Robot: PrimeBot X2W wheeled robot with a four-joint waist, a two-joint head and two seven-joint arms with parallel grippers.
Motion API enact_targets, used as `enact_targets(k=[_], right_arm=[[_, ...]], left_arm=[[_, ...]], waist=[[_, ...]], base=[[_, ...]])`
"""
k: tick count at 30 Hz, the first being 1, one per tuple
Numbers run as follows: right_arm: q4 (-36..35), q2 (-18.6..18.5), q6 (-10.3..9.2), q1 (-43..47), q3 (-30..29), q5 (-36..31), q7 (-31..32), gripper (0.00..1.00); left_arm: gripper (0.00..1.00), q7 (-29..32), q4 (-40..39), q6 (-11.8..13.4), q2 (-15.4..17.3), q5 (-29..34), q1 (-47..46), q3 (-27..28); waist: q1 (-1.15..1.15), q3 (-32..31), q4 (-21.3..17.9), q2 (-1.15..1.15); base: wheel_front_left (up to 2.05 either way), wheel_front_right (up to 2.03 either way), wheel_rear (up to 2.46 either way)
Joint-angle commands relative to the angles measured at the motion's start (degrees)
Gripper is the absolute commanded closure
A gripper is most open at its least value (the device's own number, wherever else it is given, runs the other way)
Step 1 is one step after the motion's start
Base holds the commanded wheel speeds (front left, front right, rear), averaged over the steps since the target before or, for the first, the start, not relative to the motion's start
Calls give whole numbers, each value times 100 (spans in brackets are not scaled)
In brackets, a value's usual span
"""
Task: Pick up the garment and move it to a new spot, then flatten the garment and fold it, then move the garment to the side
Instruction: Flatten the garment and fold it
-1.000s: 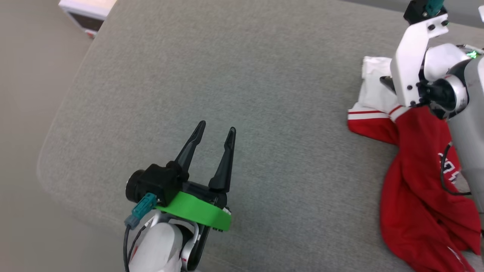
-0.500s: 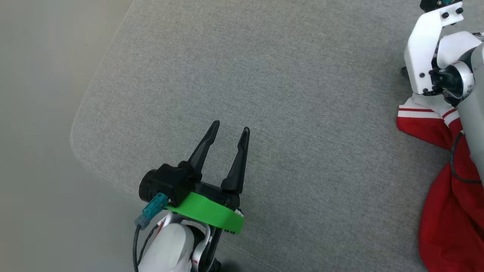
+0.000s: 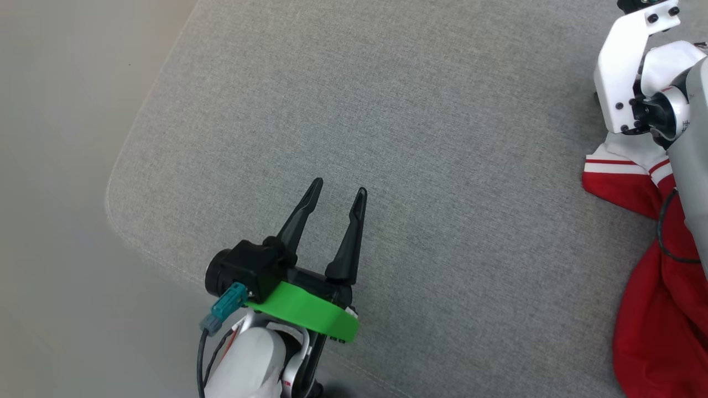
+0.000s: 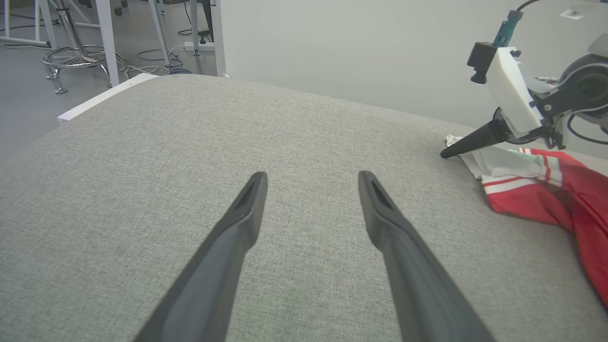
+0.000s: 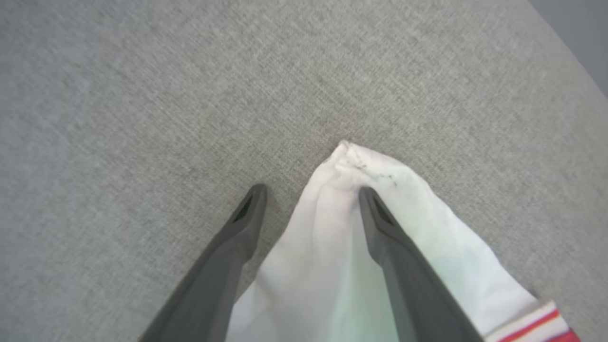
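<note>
The garment (image 3: 658, 309) lies crumpled at the right of the grey cushion, red with a white, stripe-trimmed sleeve (image 3: 614, 166). Partly covering it is my right arm (image 3: 630, 83). In the right wrist view my right gripper (image 5: 312, 191) stands open low over the white sleeve (image 5: 332, 256). Cloth lies between its fingers and under the right one, and the sleeve tip (image 5: 346, 152) lies just past them. My left gripper (image 3: 338, 188) is open and empty over bare cushion, well left of the garment (image 4: 522, 199). The left wrist view shows its fingers spread (image 4: 312, 176) and a right finger (image 4: 468, 142) at the sleeve.
The grey cushion (image 3: 387, 110) has a rounded corner (image 3: 113, 193) at the left, with pale floor beyond it. The left wrist view shows a stool base (image 4: 78, 57), white table legs and cables on the floor at the far left, and a plain wall behind the cushion.
The head camera has turned, so the whole picture slid right and the garment now sits at its right edge. Both grippers stay open, and the left one has hardly moved.
</note>
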Motion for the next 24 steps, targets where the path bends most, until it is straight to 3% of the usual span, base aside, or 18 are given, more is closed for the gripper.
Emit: enact_targets(k=[1, 14, 15, 16, 17, 24], right_arm=[[284, -156, -13, 216, -86, -172, 43, 0], [570, -6, -13, 264, -449, -572, 48, 0], [597, -1, -13, 284, -466, -574, 89, 25], [623, 4, -13, 307, -473, -578, 139, 76], [631, 5, -13, 321, -472, -576, 164, 100], [565, -26, -13, 375, -572, -564, 73, 100]], left_arm=[[0, -33, 4, 19, -34, 8, -63, 5], [0, -33, 0, 0, -35, 9, -22, -41], [0, -33, -1, 2, -35, 5, -24, -46], [0, -33, -1, 3, -35, 1, -26, -47], [0, -33, 1, 2, -35, 0, -28, -43], [0, -33, 54, 0, -35, 13, -57, 54]], waist=[[0, -50, -17, 0], [0, -66, -31, 0], [0, -54, -27, 0], [0, -41, -24, 0], [0, -32, -23, 0], [0, -65, -67, 0]], base=[[0, 0, 0], [0, 0, 0], [0, 0, 0], [0, 0, 0], [0, 0, 0], [0, 0, 0]])
